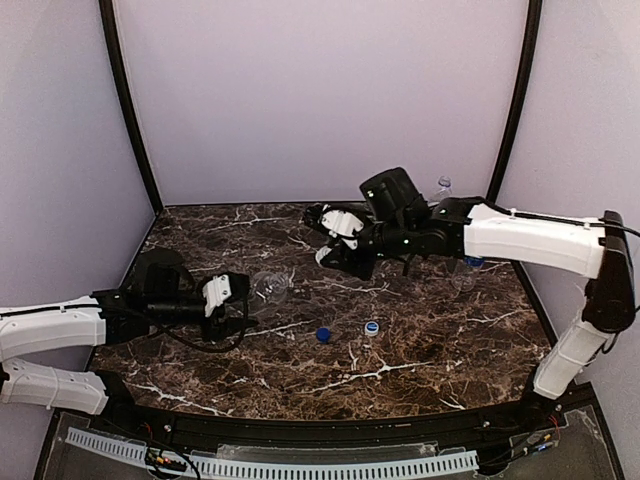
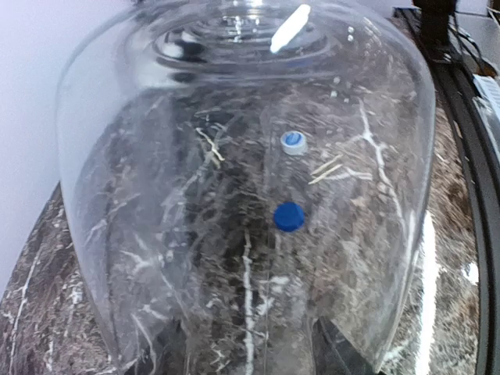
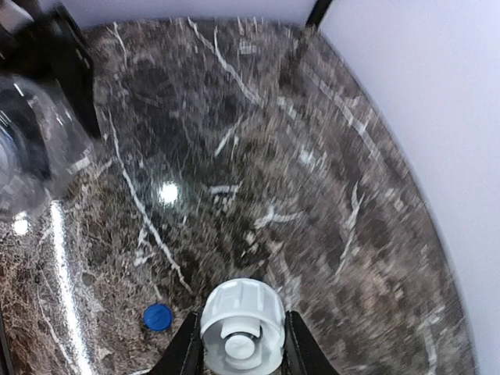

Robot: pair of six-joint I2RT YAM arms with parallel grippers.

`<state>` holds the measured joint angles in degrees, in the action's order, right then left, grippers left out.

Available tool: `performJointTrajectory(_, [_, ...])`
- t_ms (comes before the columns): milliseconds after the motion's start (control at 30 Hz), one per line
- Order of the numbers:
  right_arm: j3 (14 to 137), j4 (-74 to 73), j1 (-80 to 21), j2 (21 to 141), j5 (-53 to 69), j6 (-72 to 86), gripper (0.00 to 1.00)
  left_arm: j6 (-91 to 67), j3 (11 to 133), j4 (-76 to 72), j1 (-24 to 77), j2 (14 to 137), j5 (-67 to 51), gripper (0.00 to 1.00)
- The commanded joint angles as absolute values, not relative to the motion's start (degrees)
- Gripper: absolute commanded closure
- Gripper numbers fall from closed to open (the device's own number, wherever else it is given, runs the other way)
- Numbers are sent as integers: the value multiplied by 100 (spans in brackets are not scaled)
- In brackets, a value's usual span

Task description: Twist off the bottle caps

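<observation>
My left gripper (image 1: 228, 300) is shut on the body of a clear unlabelled bottle (image 1: 270, 285), holding it on its side just above the left of the table. That bottle (image 2: 234, 195) fills the left wrist view. Through it show a dark blue cap (image 2: 288, 216) and a pale blue-and-white cap (image 2: 293, 141), both lying loose on the marble. My right gripper (image 3: 242, 344) is shut on a white cap (image 3: 242, 324), off the bottle, and hovers over the table's middle back (image 1: 333, 240). The dark blue cap (image 1: 323, 335) and the pale blue-and-white cap (image 1: 371, 327) lie near the centre front.
Two more bottles stand at the back right, partly hidden by the right arm: one clear neck (image 1: 443, 186) and one with a blue label (image 1: 470, 265). Purple walls close the back and sides. A black rail (image 1: 300, 430) runs along the front edge.
</observation>
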<state>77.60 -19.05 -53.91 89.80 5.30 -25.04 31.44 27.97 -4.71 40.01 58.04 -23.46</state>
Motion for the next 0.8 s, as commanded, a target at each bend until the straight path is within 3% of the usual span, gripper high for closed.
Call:
performJointTrajectory(0, [7759, -2778, -5229, 9959, 542, -432, 100, 2268, 2819, -1622, 3982, 5721, -1241, 55])
performJointTrajectory(633, [7296, -2969, -5260, 11265, 885, -517, 100, 2223, 2872, -1947, 3964, 5788, -1166, 55])
performJointTrajectory(700, [7341, -2973, -5280, 11249, 824, -527, 84, 2198, 2892, -1928, 3964, 5791, -1203, 55])
performJointTrajectory(767, [7389, -3003, -5281, 11155, 752, -548, 57, 2189, 2919, -1892, 3964, 5796, -1239, 55])
